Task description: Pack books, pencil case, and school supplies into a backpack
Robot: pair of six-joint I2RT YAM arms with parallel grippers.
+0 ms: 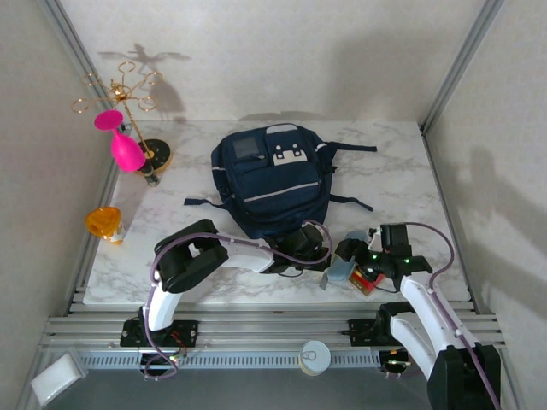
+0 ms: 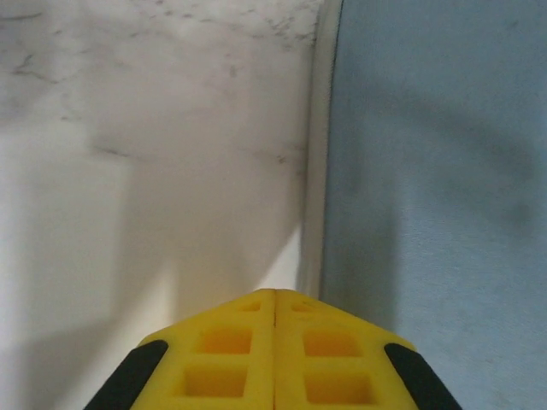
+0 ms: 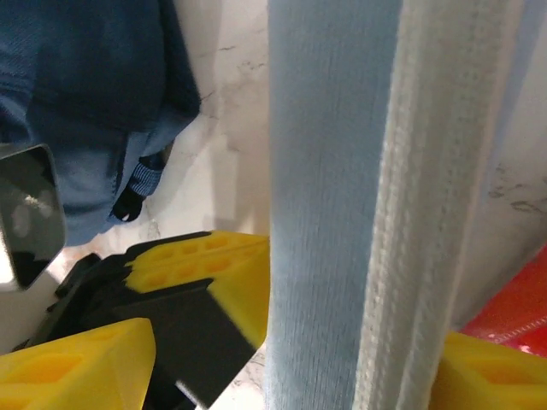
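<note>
Legibly, nothing is printed on pencil case (image 3: 342,196) or backpack (image 1: 269,175).

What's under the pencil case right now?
The pencil case stands on edge over the marble table, between the right gripper's yellow fingers. The red supplies pack lies beside it. The surface directly beneath is hidden.

A white marble-patterned table (image 1: 402,171) stands between plain pale walls (image 1: 299,51) with aluminium frame posts (image 1: 457,60).

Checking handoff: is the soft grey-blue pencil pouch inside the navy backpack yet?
Out. The soft grey-blue pencil pouch stands on edge on the marble table, in front of the navy fabric backpack.
</note>
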